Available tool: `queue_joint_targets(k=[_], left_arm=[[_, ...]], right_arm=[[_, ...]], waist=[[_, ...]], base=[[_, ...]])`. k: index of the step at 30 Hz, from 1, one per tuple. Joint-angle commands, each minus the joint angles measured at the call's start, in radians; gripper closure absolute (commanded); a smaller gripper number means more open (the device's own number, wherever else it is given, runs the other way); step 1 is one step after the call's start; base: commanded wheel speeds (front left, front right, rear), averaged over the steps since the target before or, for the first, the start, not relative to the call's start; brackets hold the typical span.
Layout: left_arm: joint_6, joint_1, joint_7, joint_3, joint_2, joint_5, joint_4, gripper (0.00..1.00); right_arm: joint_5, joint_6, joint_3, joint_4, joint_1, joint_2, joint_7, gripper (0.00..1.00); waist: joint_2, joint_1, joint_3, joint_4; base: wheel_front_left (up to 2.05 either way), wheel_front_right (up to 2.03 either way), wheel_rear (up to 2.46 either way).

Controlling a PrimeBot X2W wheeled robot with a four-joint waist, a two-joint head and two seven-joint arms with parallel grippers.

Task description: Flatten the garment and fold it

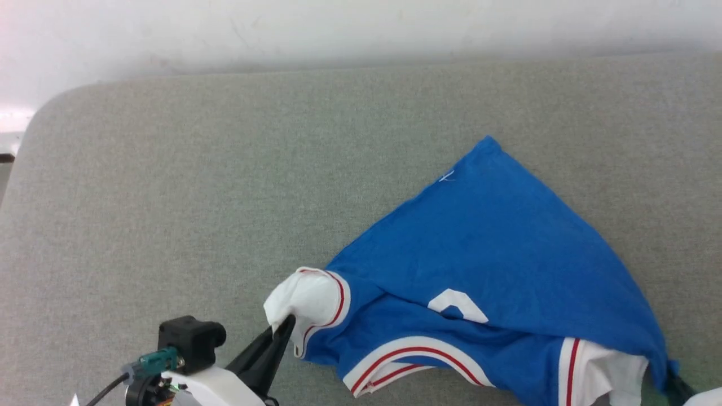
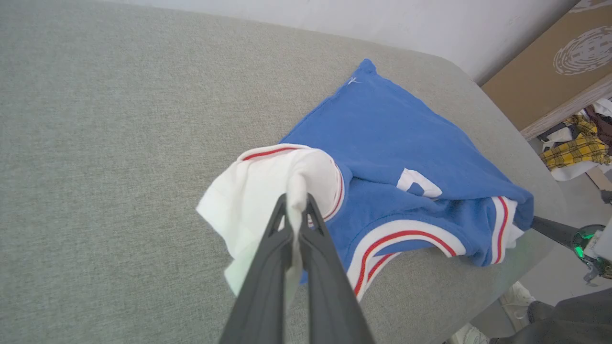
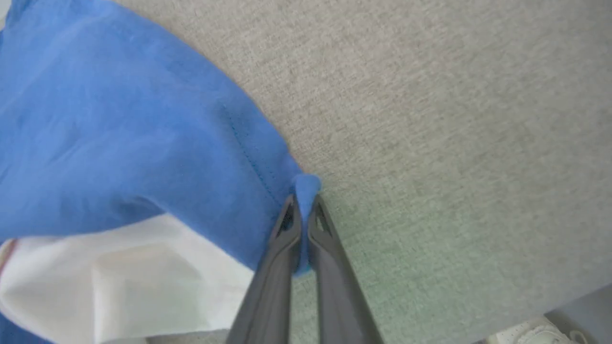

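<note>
Flattening stage: left claw [image 2: 296,203] clamped on the jersey T-shirt [image 1: 496,254] by its white sleeve [image 2: 258,191], right claw [image 3: 302,203] clamped on a blue corner [image 3: 306,184]. Next, probably stretch it toward opposite edges of the surface [image 1: 169,197].

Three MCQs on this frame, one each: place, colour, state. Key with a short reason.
1. Head view: where on the grey fabric surface does the royal-blue jersey T-shirt lie?
A. far left
B. near right
C. far edge
2. Colour of the sleeve in the left gripper?
A. white
B. yellow
C. black
3. Jaws of the right gripper?
A. wide open
B. shut on nothing
C. shut on the shirt's blue edge
Key: 1 B, it spreads over the lower right; 2 A, white cloth sits between the jaws; 3 C, a blue fold is pinched between them.
</note>
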Motion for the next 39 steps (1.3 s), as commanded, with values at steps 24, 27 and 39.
queue_joint_targets(k=[24,27,39], left_arm=[[-0.016,-0.048,-0.047,-0.023,-0.027,0.042,0.021,1.00],[-0.025,-0.069,-0.058,-0.025,-0.035,0.050,0.028,1.00],[-0.057,-0.208,-0.095,-0.051,-0.078,0.124,0.048,1.00]], right_arm=[[-0.126,-0.001,0.056,-0.478,-0.323,-0.062,0.160,0.00],[-0.177,-0.001,0.112,-0.390,-0.450,-0.072,0.201,0.00],[-0.241,-0.001,0.275,0.063,-0.802,-0.154,0.369,0.00]], waist=[[-0.0001,0.0001,0.057,0.042],[-0.0001,0.0001,0.094,0.059],[-0.0001,0.0001,0.263,0.171]], base=[[0.00,0.00,0.00],[0.00,0.00,0.00],[0.00,0.00,0.00]])
